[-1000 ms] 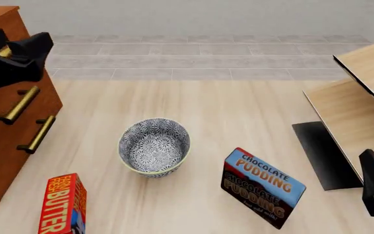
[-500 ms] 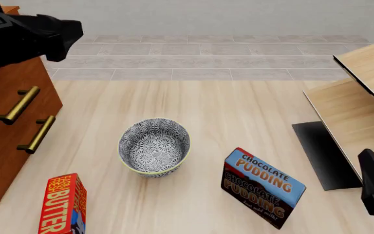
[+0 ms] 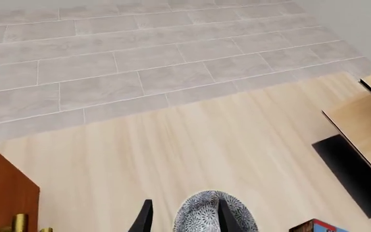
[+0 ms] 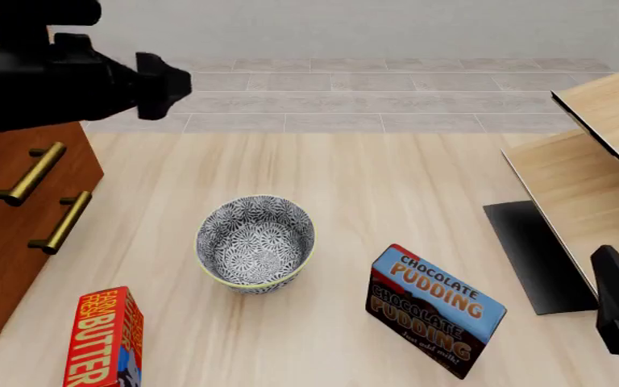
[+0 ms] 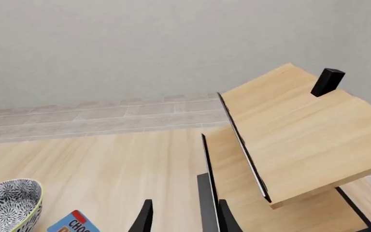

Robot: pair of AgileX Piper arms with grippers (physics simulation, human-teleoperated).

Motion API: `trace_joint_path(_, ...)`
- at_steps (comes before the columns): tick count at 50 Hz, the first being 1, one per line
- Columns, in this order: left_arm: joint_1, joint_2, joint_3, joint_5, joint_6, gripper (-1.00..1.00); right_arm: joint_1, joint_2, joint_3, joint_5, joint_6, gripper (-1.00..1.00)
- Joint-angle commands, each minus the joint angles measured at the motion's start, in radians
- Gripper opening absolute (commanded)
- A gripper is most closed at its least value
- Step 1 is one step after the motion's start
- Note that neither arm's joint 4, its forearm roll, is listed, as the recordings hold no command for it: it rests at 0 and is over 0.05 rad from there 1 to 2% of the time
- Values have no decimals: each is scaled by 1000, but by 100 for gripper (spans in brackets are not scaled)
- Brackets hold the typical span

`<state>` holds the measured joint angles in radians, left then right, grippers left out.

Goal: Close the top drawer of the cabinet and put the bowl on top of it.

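Bring the left gripper [image 3: 182, 217] (fingers apart, empty) squarely over the bowl [image 4: 255, 240], straddling 1 rim wall before closing.

A pale wood-grain table [image 4: 396, 177] fills the foreground, its far edge meeting a floor of grey rectangular tiles [image 4: 396, 97] that runs back to a plain grey-white wall [image 4: 374, 28]. At the table's right edge stands pale light-wood furniture [image 4: 611, 161] with thin black edges. Lighting is even and soft.
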<state>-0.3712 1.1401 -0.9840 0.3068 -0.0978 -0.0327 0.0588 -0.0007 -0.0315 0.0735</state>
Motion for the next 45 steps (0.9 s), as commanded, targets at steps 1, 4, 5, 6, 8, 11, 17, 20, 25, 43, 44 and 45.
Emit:
trace_joint_path(1,-14,63,9,11,-48,100,0,7,0,-6,6,100)
trace_joint_path(4,-8,84,18,6,-67,100,1,9,0,-8,7,100)
trace_joint_path(5,-6,82,23,-3,-59,100,1,8,0,-7,7,100)
trace_joint_path(6,0,91,29,-8,-61,100,1,8,0,-7,8,100)
trace_joint_path(8,2,104,39,-15,-73,100,1,7,0,-6,9,100)
trace_joint_path(11,2,104,52,-28,-64,100,0,5,0,-4,10,100)
trace_joint_path(17,6,135,79,-52,-82,100,-2,-1,0,1,12,100)
trace_joint_path(20,8,151,95,-68,-96,100,-2,2,0,-2,13,100)
trace_joint_path(25,1,171,117,-89,-110,100,-2,1,0,0,14,100)
trace_joint_path(43,-3,252,184,-166,-153,100,-3,6,0,-5,14,100)
trace_joint_path(44,-3,252,184,-166,-153,100,-3,6,0,-5,14,100)
trace_joint_path(45,-1,259,193,-176,-154,100,-2,7,0,-5,14,100)
